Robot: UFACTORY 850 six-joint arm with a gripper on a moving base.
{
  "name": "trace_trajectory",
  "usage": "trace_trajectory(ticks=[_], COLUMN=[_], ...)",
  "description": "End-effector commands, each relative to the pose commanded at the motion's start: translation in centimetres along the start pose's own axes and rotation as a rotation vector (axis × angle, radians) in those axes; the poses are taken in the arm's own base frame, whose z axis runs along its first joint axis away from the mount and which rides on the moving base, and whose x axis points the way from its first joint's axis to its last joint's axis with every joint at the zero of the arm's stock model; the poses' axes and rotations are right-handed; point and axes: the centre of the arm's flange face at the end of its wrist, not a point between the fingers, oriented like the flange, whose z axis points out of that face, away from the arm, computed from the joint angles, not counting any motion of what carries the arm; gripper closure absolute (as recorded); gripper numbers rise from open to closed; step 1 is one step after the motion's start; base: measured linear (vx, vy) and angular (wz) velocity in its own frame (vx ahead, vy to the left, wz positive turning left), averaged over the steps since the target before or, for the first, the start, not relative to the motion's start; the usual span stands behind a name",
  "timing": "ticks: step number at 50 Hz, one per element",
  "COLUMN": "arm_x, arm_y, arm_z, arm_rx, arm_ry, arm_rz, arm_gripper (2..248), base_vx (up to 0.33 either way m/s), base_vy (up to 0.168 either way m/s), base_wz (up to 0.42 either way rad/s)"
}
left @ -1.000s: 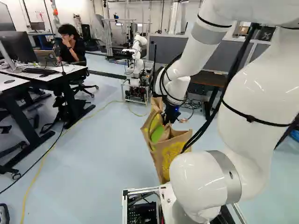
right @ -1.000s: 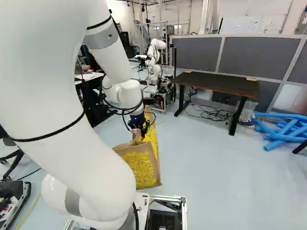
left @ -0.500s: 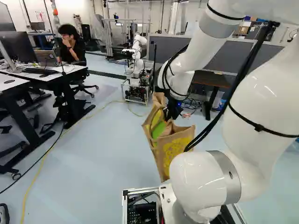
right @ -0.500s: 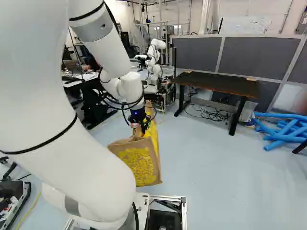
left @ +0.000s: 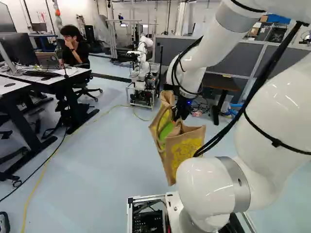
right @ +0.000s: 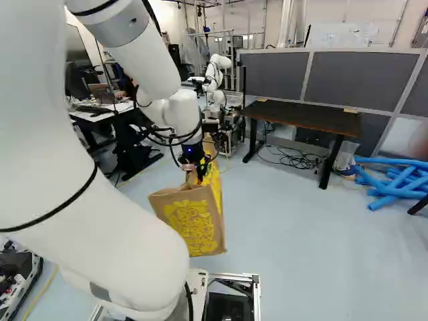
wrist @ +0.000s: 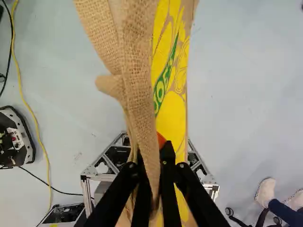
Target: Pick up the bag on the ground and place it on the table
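Wrist view showed the claw [wrist: 152, 165] grasping the bag [wrist: 137, 61], with a fold of its coarse brown cloth pinched between the two fingers near the top edge. Both base views showed the bag in front of the arm [left: 201, 187], tilted, its mouth partly gaping; it looked to be hanging just above the floor [right: 301, 247]. The table [right: 304, 119] stood well apart, beyond the bag, so the likely job in hand was lifting, with the carry to come.

The cloth looked soft at the rim yet firm enough for the sides to keep their shape. It probably weighed little, though whatever was inside could not be told. Its rough weave should resist slipping, and nothing about it suggested breakage. The upper edge or handles seemed the right place to hold; a pinch to one side might let it swing, sag or catch on the table's edge.
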Motion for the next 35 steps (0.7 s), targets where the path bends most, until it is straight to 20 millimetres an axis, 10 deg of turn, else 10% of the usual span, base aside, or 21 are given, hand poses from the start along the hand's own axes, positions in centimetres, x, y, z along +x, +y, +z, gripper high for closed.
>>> trace_trajectory(ticks=[35], arm_x=[0.5], arm_y=[0.8], arm_z=[-5.0], arm_rx=[0.005], arm_ry=[0.005], arm_rz=[0.022], arm_gripper=[227], base_vx=[0.0], base_vy=[0.0], base_wz=[0.0])
